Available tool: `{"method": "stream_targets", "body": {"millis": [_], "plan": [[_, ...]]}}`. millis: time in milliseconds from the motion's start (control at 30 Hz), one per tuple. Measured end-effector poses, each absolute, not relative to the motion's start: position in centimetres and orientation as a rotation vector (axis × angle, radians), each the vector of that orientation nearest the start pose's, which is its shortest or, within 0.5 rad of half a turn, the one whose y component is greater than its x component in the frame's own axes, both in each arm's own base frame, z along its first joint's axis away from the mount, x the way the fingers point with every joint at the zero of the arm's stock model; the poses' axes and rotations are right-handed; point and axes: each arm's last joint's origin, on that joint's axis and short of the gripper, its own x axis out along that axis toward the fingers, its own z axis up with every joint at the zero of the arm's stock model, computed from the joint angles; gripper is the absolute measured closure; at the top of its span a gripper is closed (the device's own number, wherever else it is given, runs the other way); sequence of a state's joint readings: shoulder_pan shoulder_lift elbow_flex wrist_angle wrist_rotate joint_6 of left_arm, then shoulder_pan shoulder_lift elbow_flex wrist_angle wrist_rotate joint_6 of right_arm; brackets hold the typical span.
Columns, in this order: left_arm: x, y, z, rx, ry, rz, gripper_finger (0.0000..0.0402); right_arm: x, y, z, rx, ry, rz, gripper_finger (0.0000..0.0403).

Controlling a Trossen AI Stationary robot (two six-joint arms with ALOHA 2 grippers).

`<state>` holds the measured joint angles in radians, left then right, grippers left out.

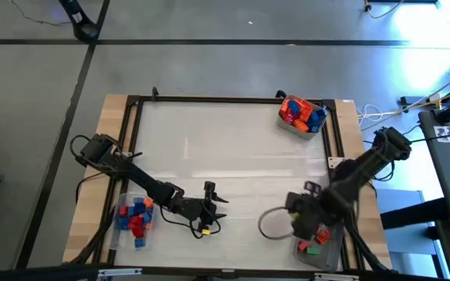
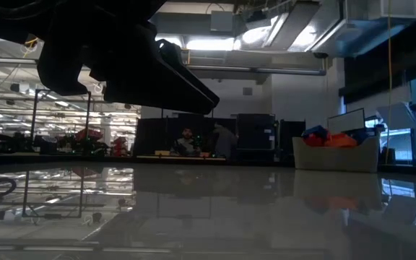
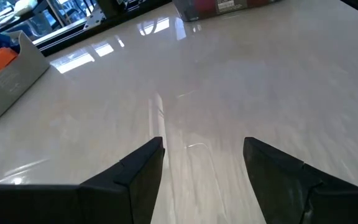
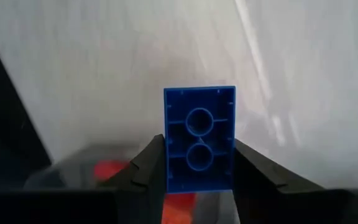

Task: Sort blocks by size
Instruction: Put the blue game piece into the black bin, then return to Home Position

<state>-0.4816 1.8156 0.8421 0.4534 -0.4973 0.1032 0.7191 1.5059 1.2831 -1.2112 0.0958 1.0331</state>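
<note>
The blue block (image 4: 199, 139) sits clamped between the fingers of the right gripper (image 4: 199, 163), its hollow underside with two round sockets facing the wrist camera. The jaws are partly closed, pressing on the brick's two long side walls, which looks like the soundest place to hold it: flat, parallel faces. As judged from its look, the brick is light, rigid, smooth plastic, so it should not deform but could slip or twist if the grip is loose. Just beneath the right gripper lies a clear tub (image 1: 319, 248) holding a few red and green blocks (image 1: 316, 238). Well across the table, the left gripper (image 3: 202, 163) hovers over bare surface with jaws spread and nothing between them, beside another tub of blocks (image 1: 133, 217). A third tub (image 1: 301, 115) stands at the far edge.
</note>
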Motion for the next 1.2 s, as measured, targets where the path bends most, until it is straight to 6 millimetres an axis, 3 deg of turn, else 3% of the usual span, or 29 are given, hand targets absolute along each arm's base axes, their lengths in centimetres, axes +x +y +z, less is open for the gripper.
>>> {"method": "stream_targets", "body": {"millis": [300, 467, 600, 933, 1067, 1200], "plan": [[31.9, -15.1, 14.5, 0.344, 0.458, -0.008, 0.0192, 15.6, 21.3, 27.4, 0.372, 1.427, -0.314, 0.0266], [31.9, -15.1, 14.5, 0.344, 0.457, -0.008, 0.0192, 14.2, 22.4, 26.9, 0.394, 1.411, -0.392, 0.0258], [31.9, -15.1, 14.5, 0.343, 0.455, -0.008, 0.0192, 13.7, 23.0, 26.4, 0.378, 1.412, -0.415, 0.0230], [31.9, -15.1, 14.5, 0.342, 0.454, -0.008, 0.0192, 14.1, 23.2, 25.5, 0.349, 1.446, -0.459, 0.0165], [31.9, -15.1, 14.6, 0.340, 0.443, -0.008, 0.0192, 15.4, 22.4, 25.7, 0.315, 1.401, -0.433, 0.0166], [31.9, -15.0, 15.7, 0.330, 0.415, -0.004, 0.0192, 17.9, 20.5, 25.8, 0.127, 1.285, -0.390, 0.0187]]}}
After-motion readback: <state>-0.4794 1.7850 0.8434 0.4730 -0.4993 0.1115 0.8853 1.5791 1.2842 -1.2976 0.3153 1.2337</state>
